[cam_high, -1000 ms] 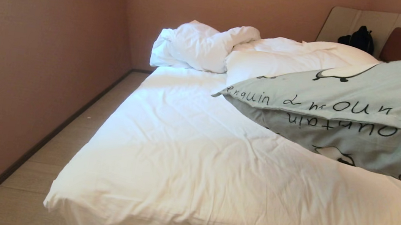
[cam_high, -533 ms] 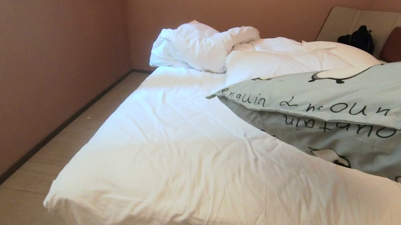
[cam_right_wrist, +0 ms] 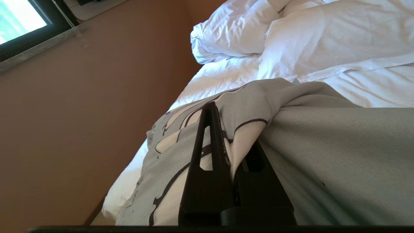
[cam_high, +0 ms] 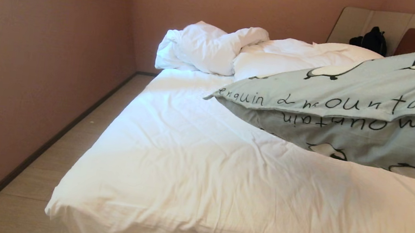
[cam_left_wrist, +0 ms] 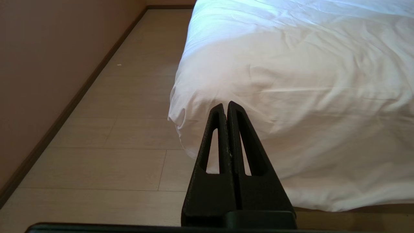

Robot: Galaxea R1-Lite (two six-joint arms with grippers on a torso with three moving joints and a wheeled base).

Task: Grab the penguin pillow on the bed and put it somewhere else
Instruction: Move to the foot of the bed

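right gripper [cam_right_wrist: 223, 129] clamped on bunched fabric of penguin pillow [cam_high: 350, 110], held above right side of bed [cam_high: 205, 163], pointed corner toward middle. left gripper [cam_left_wrist: 226, 108] pressed together near bed's foot corner.

The penguin pillow [cam_high: 354, 111] is pale blue-grey with black-and-white penguin prints and dark handwritten lettering along its flanged edge. It hangs tilted over the right side of the bed [cam_high: 194, 162], its left corner pointing low towards the middle and its right part raised. The bed carries wrinkled white sheets, with a bunched white duvet at the far end.
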